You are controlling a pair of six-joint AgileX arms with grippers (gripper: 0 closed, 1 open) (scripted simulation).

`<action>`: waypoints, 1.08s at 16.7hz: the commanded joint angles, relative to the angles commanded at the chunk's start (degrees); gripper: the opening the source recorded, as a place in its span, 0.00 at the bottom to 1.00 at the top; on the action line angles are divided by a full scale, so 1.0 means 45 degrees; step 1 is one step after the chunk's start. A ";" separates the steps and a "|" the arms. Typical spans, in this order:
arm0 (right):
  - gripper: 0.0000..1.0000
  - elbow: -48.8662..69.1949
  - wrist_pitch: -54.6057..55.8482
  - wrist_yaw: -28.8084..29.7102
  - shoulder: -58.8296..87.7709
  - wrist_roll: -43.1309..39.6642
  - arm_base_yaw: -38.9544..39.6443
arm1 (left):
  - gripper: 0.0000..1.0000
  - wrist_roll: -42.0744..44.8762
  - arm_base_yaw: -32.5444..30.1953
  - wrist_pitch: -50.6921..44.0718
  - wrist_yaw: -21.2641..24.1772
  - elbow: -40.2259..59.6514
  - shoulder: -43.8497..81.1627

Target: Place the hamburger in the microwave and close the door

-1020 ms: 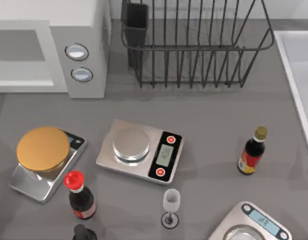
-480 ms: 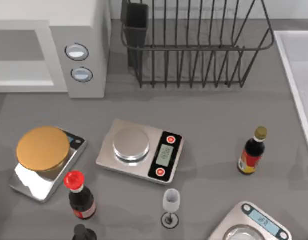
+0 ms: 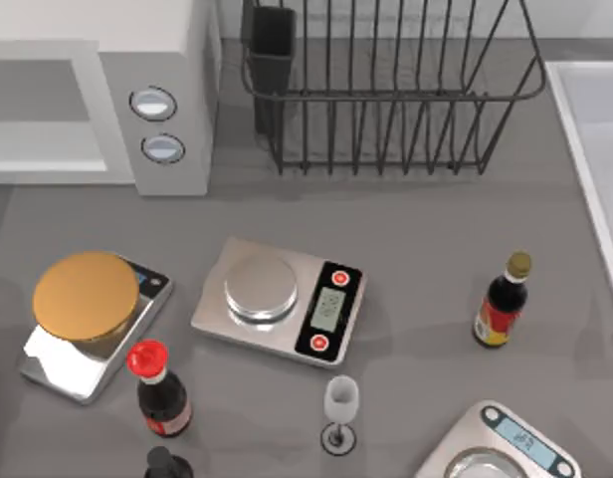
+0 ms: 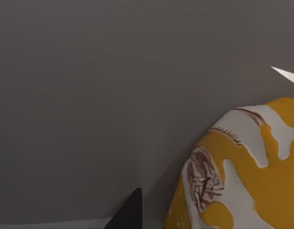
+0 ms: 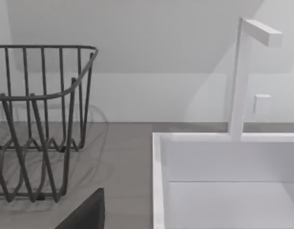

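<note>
The hamburger point(image 4: 242, 176) looms close in the left wrist view, cream with yellow-orange patches, against a plain grey surface. A dark corner of my left gripper point(image 4: 130, 212) shows just beside it. The white microwave point(image 3: 172, 60) stands at the table's back left, its grey cavity point(image 3: 38, 95) facing the front and two round knobs point(image 3: 153, 104) on its side panel. The door is out of view. A dark part of my right gripper point(image 5: 87, 212) shows in the right wrist view, facing the rack and the sink.
A black wire dish rack point(image 3: 386, 90) stands at the back centre. A white sink point(image 3: 595, 149) runs along the right. Three scales point(image 3: 282, 299) lie about, the left one bearing a golden disc point(image 3: 86, 296). Bottles point(image 3: 503, 301) and a small glass point(image 3: 340, 406) stand near the front.
A faint shadow shifts on the table at the far left and the glint on the left scale changes. Nothing else on the table has moved.
</note>
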 joint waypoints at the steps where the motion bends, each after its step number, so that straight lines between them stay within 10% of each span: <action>1: 1.00 0.0000 0.0000 0.0000 0.0000 0.0000 0.0000 | 1.00 0.0000 0.0000 0.0000 0.0000 0.0000 0.0000; 3: 1.00 0.0000 0.0000 0.0000 0.0000 0.0000 0.0000 | 1.00 0.0000 0.0000 0.0000 0.0000 0.0000 0.0000; 16: 1.00 0.0000 0.0000 0.0000 0.0000 0.0000 0.0000 | 0.02 0.0000 0.0000 0.0000 0.0000 0.0000 0.0000; 18: 1.00 0.0000 0.0000 0.0000 0.0000 0.0000 0.0000 | 0.00 0.0000 0.0000 0.0000 0.0000 0.0000 0.0000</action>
